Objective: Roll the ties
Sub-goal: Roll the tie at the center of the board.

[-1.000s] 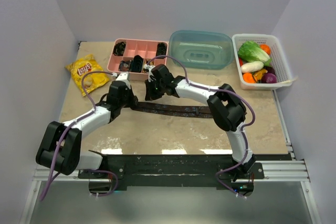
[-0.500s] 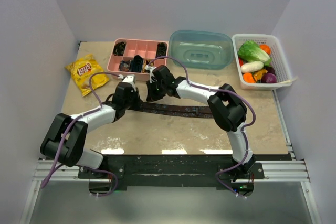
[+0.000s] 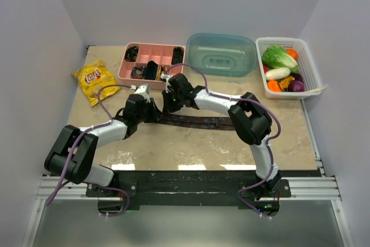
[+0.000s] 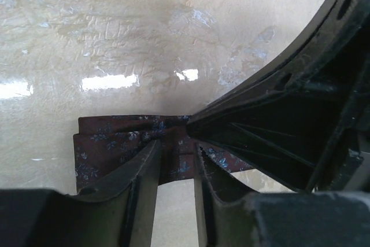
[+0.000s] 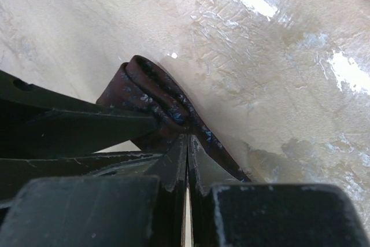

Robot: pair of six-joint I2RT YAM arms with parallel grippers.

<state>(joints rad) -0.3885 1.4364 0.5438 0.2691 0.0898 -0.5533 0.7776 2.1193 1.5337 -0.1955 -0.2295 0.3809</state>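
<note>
The dark maroon tie [image 3: 202,122] lies flat across the middle of the table, running left to right. Its left end is folded over into a small bunch. My right gripper [image 3: 171,105] is shut on that fold, and the right wrist view shows the jaws [image 5: 188,140] pinching the patterned fabric [image 5: 156,93]. My left gripper [image 3: 153,112] is right beside it at the tie's left end. In the left wrist view its fingers [image 4: 176,148] stand a narrow gap apart over the tie [image 4: 110,143]. Fabric shows between the tips.
A pink divided tray [image 3: 151,45] at the back holds several dark coils. A yellow chips bag [image 3: 94,80] lies at back left. A teal plastic tub [image 3: 221,54] and a white basket [image 3: 309,67] of vegetables stand at back right.
My left gripper has moved right along the table to the tie's left end, close against the right gripper. The right gripper has barely moved.
</note>
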